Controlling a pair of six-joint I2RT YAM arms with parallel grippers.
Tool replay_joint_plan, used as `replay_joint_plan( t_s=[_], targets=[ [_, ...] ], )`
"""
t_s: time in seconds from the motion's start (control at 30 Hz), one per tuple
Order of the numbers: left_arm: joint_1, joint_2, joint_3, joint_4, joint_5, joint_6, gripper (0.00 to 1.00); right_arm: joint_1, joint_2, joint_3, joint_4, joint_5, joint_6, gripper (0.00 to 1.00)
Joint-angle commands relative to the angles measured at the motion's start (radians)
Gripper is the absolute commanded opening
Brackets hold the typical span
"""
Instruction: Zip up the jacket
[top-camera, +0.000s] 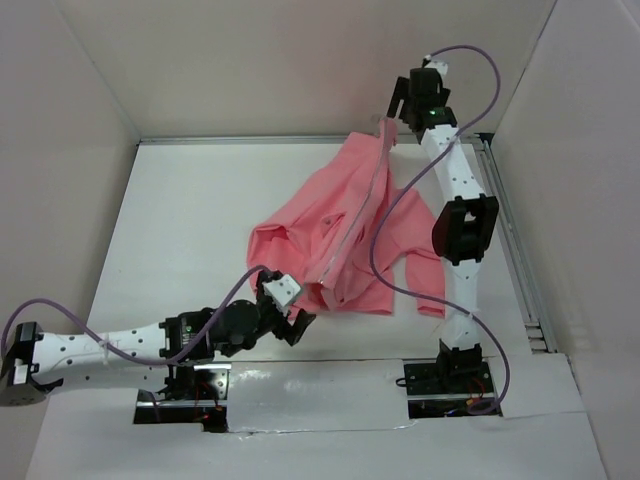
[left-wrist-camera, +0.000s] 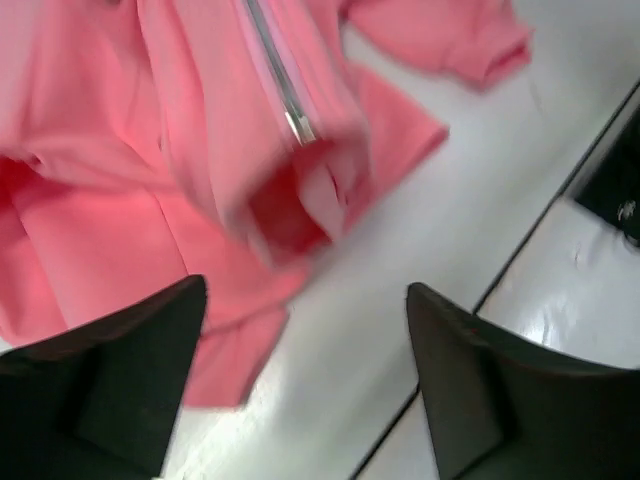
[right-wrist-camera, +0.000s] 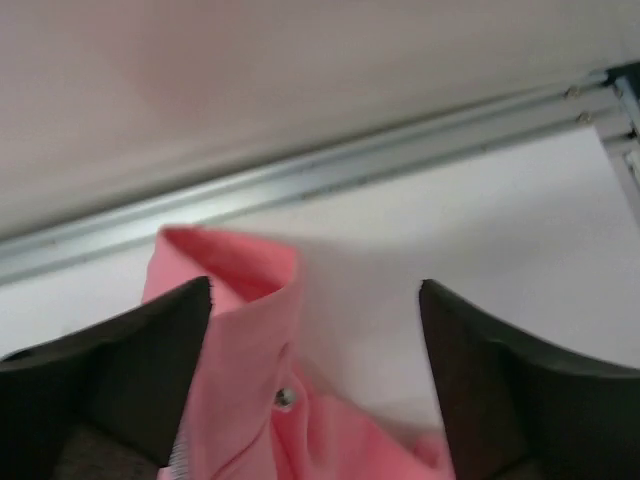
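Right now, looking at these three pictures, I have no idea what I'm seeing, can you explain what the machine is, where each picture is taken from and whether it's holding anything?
It is two robot arms bolted at the near edge of a white table. The wide picture looks down from above and behind: the left arm lies low at the left, the right arm reaches to the far side. The other two come from cameras on the wrists, so the dark shapes at the bottom are each arm's own fingers: the left fingers and the right fingers. A crumpled pink jacket lies on the table, its zipper in view. Both pairs of fingers stand apart, gripping nothing.
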Motion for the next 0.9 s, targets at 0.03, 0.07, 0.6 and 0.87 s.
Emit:
replay_joint_plan(
  t_s=[0.03, 0.07, 0.6, 0.87],
  targets=[
    [-0.034, 0.074, 0.109, -0.291, -0.063, -0.254, 0.99, -0.132, -0.142, -0.054, 0.324, -0.102, 0.081, 1.0],
    [-0.032, 0.086, 0.125, -0.351, -0.118, -0.319, 0.99, -0.132, -0.154, -0.058, 0.307, -0.111, 0.084, 1.0],
    [-0.035, 0.083, 0.429, -1.19, -0.152, -1.268, 0.99, -0.206, -0.894, -0.881, 0.269, -0.159, 0.173, 1.0],
    [0.037, -0.124, 0.371, -0.973, -0.168, -0.989, 0.99, -0.198, -1.286, -1.394, 0.372, -0.14, 0.248, 1.0]
  ],
)
